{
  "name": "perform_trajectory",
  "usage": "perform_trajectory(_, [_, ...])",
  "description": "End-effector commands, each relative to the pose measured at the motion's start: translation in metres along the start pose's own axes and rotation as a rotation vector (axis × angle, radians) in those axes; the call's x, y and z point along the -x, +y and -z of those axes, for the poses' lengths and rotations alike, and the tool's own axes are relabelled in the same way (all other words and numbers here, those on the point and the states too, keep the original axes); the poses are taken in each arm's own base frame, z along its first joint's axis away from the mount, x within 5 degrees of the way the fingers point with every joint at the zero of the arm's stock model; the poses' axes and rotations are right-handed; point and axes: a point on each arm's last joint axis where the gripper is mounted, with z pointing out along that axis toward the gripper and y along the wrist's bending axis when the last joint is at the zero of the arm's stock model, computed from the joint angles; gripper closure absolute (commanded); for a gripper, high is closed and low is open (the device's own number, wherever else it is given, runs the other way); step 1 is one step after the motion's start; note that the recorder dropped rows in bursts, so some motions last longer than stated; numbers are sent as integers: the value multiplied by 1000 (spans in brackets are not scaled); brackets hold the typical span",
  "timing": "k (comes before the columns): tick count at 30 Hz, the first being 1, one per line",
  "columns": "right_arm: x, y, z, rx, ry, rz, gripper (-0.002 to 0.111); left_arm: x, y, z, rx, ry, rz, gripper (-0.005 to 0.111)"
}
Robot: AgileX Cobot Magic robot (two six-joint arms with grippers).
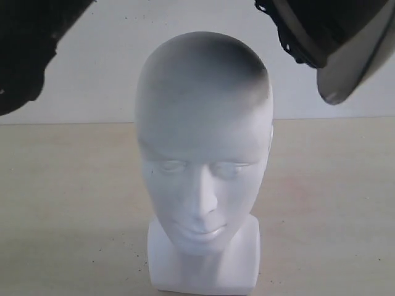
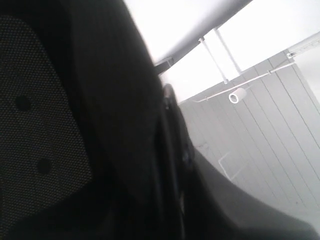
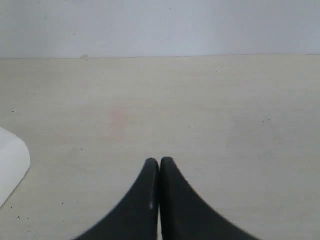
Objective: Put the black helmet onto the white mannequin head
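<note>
Pale beige bench (image 1: 333, 203), faintly speckled, running back to a plain white wall (image 1: 111, 74); grey panelled boards (image 2: 270, 145) crossed by thin white pipes (image 2: 212, 59).

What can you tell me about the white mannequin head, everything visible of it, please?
The white mannequin head is smooth and bald, like moulded plastic, with closed eyes, nose, lips, a short neck and a squarish base. It stands upright on the pale table, facing the exterior camera. A grey shadow darkens its crown. Only the table touches it; the black helmet hangs above, clear of it.
</note>
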Motion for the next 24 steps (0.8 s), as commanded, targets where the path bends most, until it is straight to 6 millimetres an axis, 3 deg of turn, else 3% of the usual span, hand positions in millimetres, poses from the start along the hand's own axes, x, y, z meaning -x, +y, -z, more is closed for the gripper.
perform_trajectory(1, [1, 0, 0, -3, -12, 5, 109, -1, -12, -6, -135, -27, 1, 102])
perform_trajectory(24, [1, 0, 0, -3, -12, 5, 109, 6, 0, 10, -74, 2, -65, 102])
